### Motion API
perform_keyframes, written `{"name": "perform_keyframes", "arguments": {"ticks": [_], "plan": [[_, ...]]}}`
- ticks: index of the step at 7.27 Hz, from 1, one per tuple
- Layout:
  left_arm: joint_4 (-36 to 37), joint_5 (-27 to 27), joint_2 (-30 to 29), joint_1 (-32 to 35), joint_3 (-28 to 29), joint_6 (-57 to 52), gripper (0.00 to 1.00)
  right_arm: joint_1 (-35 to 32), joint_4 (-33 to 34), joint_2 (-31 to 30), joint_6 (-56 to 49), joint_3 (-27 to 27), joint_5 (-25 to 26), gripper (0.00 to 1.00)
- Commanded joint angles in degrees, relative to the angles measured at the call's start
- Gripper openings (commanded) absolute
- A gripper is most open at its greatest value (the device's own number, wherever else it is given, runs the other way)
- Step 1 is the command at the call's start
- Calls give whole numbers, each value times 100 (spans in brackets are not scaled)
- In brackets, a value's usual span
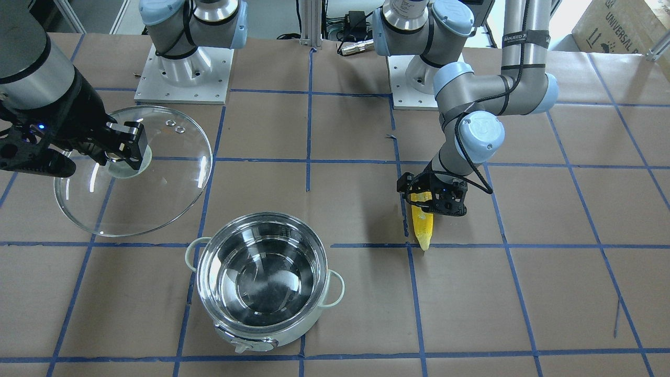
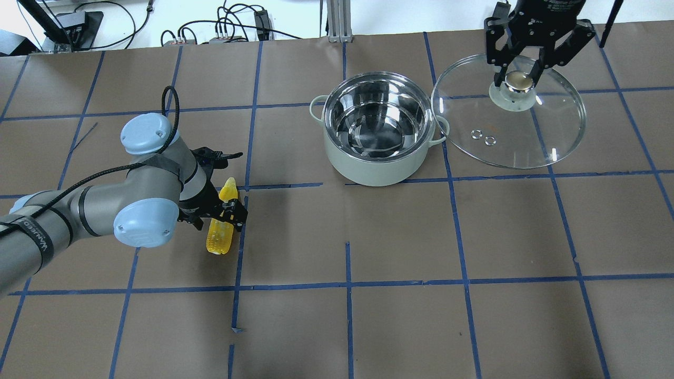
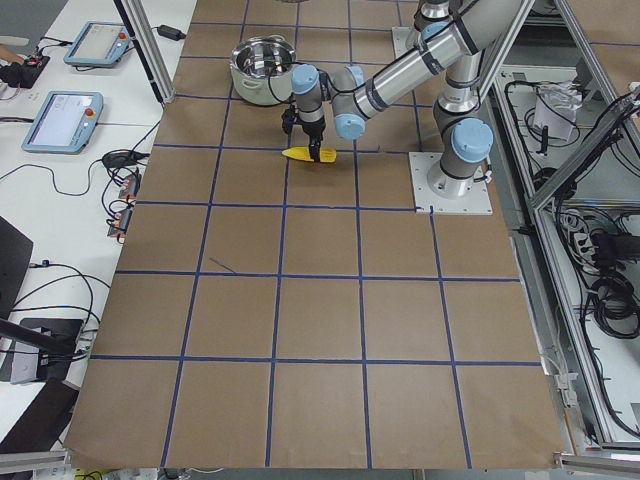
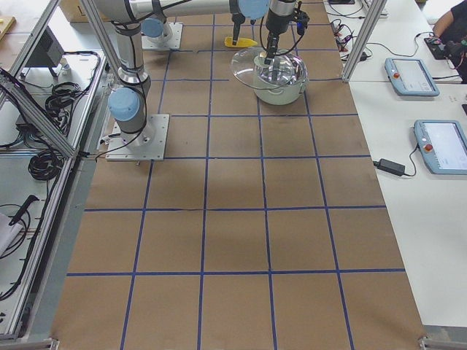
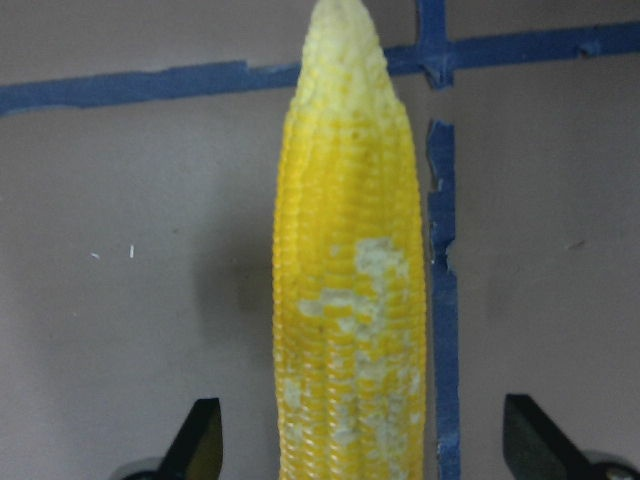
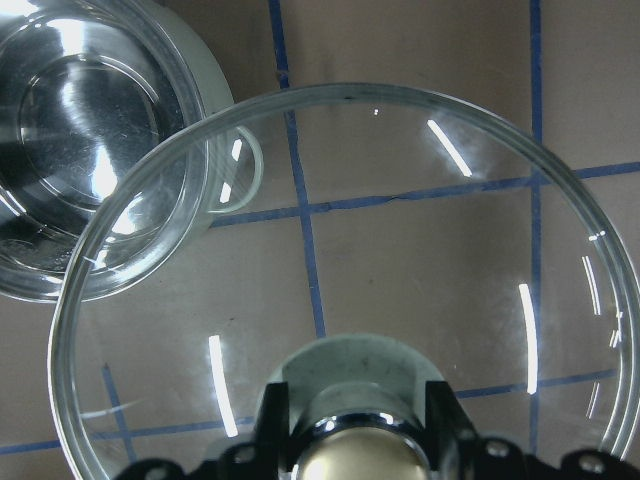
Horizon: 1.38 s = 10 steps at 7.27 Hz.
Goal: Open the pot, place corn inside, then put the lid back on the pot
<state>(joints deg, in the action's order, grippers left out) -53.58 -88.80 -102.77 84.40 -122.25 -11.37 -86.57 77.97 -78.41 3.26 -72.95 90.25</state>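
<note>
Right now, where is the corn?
In the overhead view, the corn lies at left on the tabletop, between the left gripper's open fingers, well left of the pot.

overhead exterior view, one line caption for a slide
The left gripper straddles the corn while the right gripper holds the lid beside the open pot.

One pot [image 2: 376,169], one corn [image 2: 217,239], one lid [image 2: 553,138], and two pincers: left pincer [image 1: 426,200] and right pincer [image 2: 518,81].
</note>
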Motion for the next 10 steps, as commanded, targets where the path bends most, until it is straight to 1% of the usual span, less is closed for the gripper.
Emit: {"name": "perform_keyframes", "arguments": {"ticks": [1,2,3,4,5,6,7,8,9,10], "plan": [[337,3,-190,-20,-9,-32,93,35,17,-42,-62,-88,-7,36],[583,-6,-287,-20,-9,-15,79,9,17,-42,-53,-88,-7,36],[550,-14,-262,-20,-18,-15,56,0,17,-42,-53,-88,-7,36],[498,-14,-209,-20,-18,-15,31,8,17,-42,-62,-97,-7,36],[489,-14,-209,-20,-9,-23,13,26,17,-42,-62,-123,-16,36],[532,-14,-200,-20,26,-15,3,26,17,-60,-62,-141,-16,36],[489,-14,-156,-20,191,-15,2,9,25,-77,-53,-158,-25,36],[219,-23,-112,-20,419,46,2,-9,34,-78,-53,-158,-25,36],[-158,-15,-25,67,761,256,2,-9,34,-86,-53,-158,-25,36],[-710,99,28,155,1295,658,2,-9,34,-86,-53,-158,-25,36]]}}
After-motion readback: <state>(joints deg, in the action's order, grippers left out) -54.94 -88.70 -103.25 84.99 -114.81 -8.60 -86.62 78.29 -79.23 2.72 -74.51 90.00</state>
